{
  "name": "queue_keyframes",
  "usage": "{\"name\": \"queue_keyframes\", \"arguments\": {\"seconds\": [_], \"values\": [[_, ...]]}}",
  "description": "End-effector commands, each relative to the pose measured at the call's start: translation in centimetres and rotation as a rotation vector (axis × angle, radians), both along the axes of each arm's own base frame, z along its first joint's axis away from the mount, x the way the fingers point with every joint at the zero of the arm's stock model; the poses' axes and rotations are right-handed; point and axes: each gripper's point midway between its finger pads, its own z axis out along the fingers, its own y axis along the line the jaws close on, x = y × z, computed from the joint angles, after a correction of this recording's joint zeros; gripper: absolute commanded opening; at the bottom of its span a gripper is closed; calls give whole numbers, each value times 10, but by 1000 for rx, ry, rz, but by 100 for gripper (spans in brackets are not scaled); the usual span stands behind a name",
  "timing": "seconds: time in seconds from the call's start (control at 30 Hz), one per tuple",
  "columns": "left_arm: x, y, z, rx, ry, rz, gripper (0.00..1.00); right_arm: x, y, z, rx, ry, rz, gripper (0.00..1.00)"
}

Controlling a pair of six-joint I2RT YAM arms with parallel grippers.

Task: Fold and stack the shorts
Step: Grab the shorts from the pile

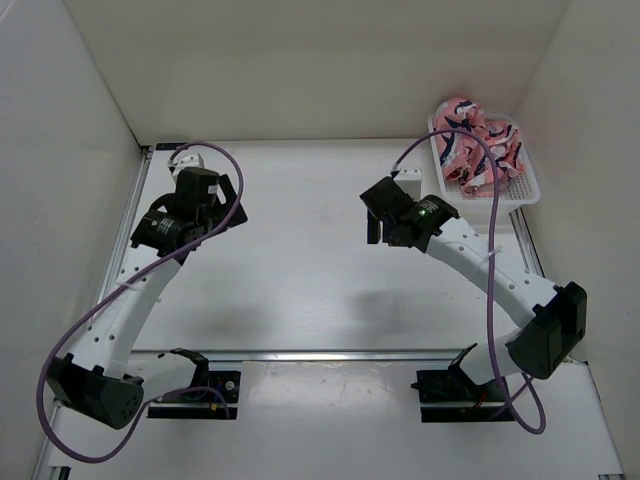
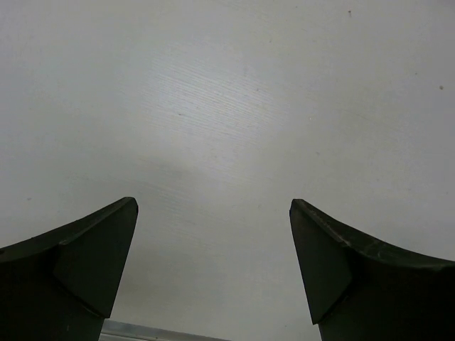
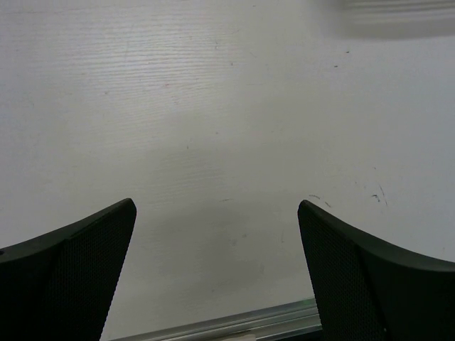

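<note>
Shorts (image 1: 478, 148) bunched in the white mesh basket (image 1: 524, 192) at the far right corner of the surface (image 1: 300, 285), near the right gripper (image 3: 217, 206) and well apart from the left gripper (image 2: 213, 206); only the top view shows them, while each wrist view shows its gripper's fingers spread apart above the surface.

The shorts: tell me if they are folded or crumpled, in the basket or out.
Crumpled and in: the shorts lie heaped in the white mesh basket, with no flat fold showing.
</note>
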Motion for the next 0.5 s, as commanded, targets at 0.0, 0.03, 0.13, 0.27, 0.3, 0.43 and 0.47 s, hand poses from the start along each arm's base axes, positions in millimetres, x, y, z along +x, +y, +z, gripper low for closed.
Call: {"name": "queue_keyframes", "arguments": {"seconds": [0.0,0.03,0.13,0.27,0.3,0.43,0.47], "values": [[0,-5,31,-5,-88,-69,100,5,4,15,55,-44,-14,99],[0,-6,31,-5,-85,-84,100,4,3,18,62,-51,-14,99],[-1,-10,35,-16,-90,-108,100,4,-3,17,55,-56,-28,99],[-1,-15,42,-28,-104,-134,100,20,-28,33,113,-97,-88,99],[1,-15,39,-18,-95,-140,100,25,-34,36,133,-108,-100,99],[3,-17,43,-10,-101,-159,100,68,-86,61,305,-181,-190,91],[3,-17,43,-10,-101,-159,100,76,-94,69,356,-206,-200,90]]}}
